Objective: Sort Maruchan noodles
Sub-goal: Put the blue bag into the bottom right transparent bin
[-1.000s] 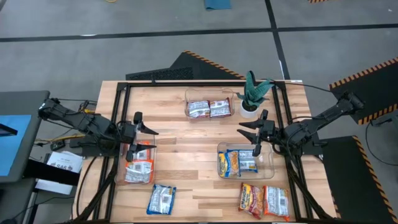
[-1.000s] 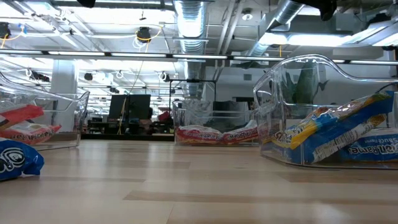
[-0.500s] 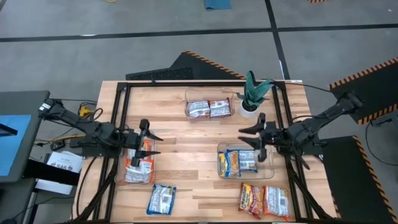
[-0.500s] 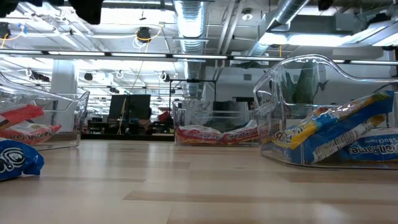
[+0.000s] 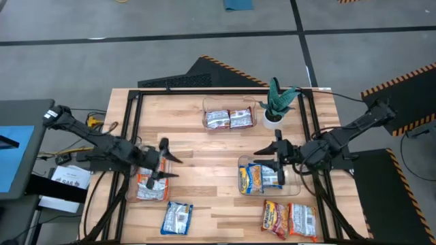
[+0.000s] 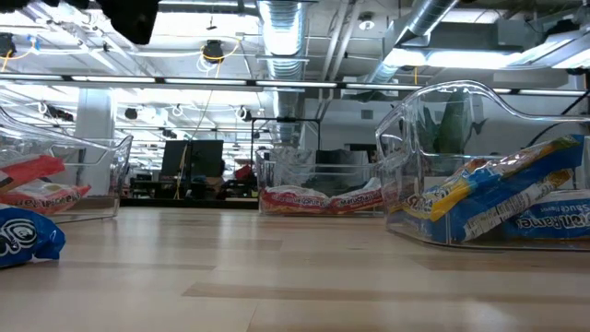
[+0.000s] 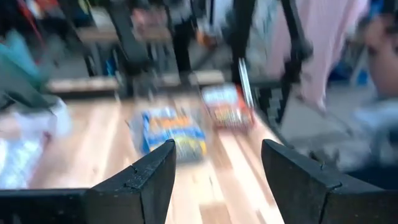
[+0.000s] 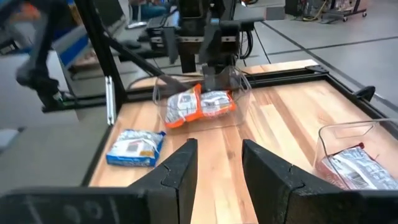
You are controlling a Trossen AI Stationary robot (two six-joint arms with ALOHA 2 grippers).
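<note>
My left pincer (image 5: 166,167) hangs spread just over the orange packets (image 5: 151,185); my right pincer (image 5: 270,158), spread, hangs over the blue packets (image 5: 261,177).

Robotics lab, exposed ceiling ducts (image 6: 281,28), hazard-striped floor (image 5: 398,78)

Nine noodle packets (image 5: 176,218), three bins (image 5: 293,168), one plant (image 5: 276,101).

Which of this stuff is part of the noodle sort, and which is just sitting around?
Job:
blue packet loose on the table
two red packets loose
packets in the three clear bins

Lying about:
potted plant
</note>
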